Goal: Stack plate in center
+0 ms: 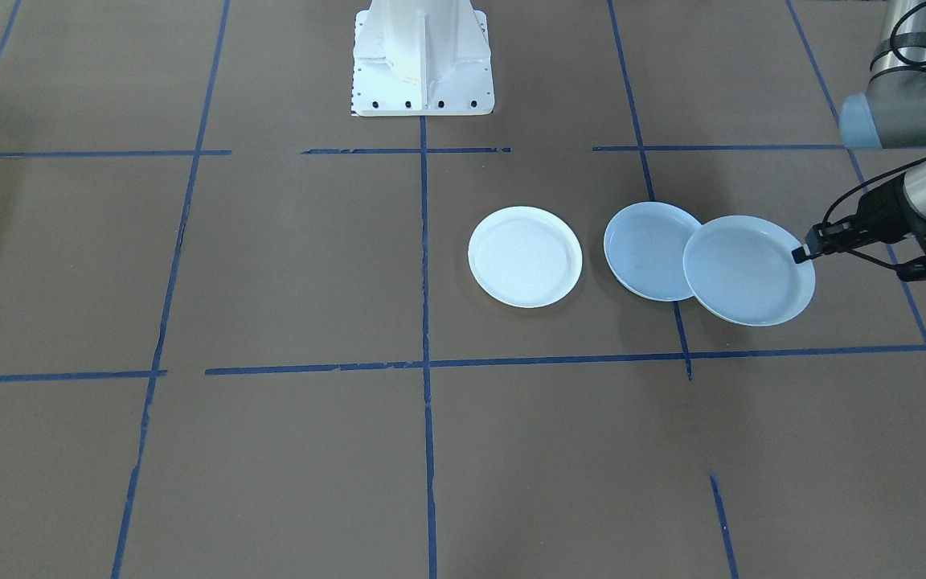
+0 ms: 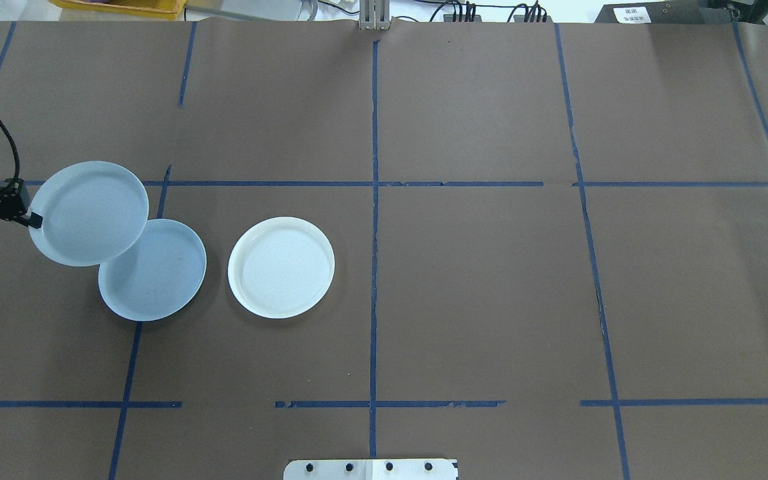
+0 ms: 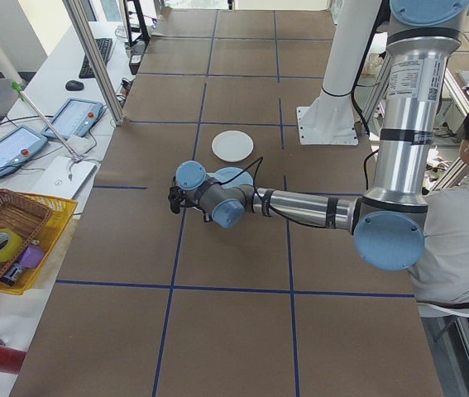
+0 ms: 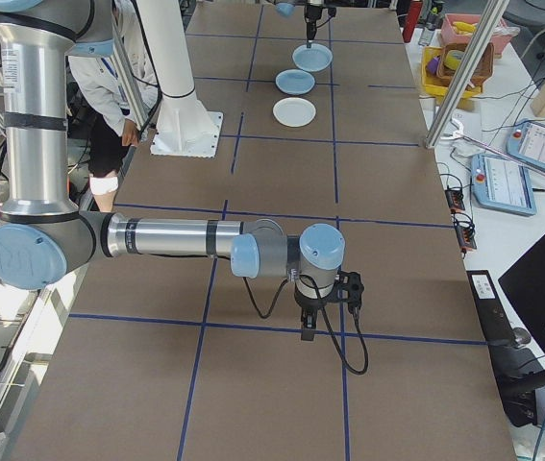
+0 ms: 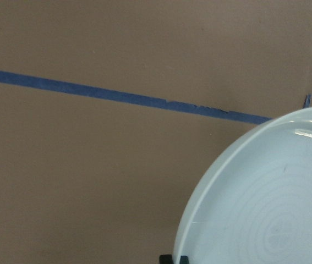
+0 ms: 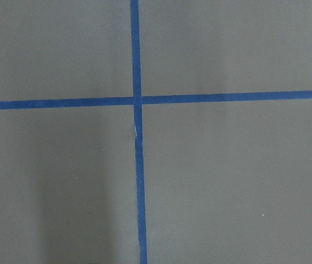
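Ringed plate [image 2: 89, 212] covers far-left edge of smooth blue plate [image 2: 154, 270]. Left pincer [image 2: 32, 220] mostly cut off by overhead view's left edge. Wrist view: ringed plate cut off at right and bottom. Right pincer [image 4: 309, 331] too small to tell, seen only from side.

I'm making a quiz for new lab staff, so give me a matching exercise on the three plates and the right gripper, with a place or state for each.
Things:
1. ringed blue plate
2. plain blue plate
3. white plate
4. right gripper

States:
A. lying alone, nearest the table's middle line
B. held by its rim in the left gripper
C. far from all plates, over a tape cross
D. flat on the table, partly under another plate

Pairs: 1-B, 2-D, 3-A, 4-C
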Robot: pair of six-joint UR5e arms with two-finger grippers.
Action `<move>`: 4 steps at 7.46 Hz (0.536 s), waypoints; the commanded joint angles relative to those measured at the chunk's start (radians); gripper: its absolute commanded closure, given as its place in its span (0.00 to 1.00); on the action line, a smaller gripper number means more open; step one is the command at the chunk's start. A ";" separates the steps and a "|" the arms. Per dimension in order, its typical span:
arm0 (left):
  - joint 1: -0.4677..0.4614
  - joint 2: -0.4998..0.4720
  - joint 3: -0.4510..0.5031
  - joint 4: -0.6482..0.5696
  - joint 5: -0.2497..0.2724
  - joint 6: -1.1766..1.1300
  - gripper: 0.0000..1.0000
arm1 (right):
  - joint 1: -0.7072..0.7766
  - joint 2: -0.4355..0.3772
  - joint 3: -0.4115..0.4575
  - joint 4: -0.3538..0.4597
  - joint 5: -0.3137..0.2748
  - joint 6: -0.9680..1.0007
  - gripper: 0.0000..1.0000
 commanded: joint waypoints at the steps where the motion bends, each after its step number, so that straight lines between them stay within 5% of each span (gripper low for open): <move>1: 0.056 0.002 -0.020 -0.002 0.000 -0.017 1.00 | 0.000 0.000 0.000 0.000 0.001 0.000 0.00; 4: 0.123 0.000 -0.029 -0.002 -0.002 -0.040 1.00 | 0.000 0.000 0.000 0.000 0.001 0.000 0.00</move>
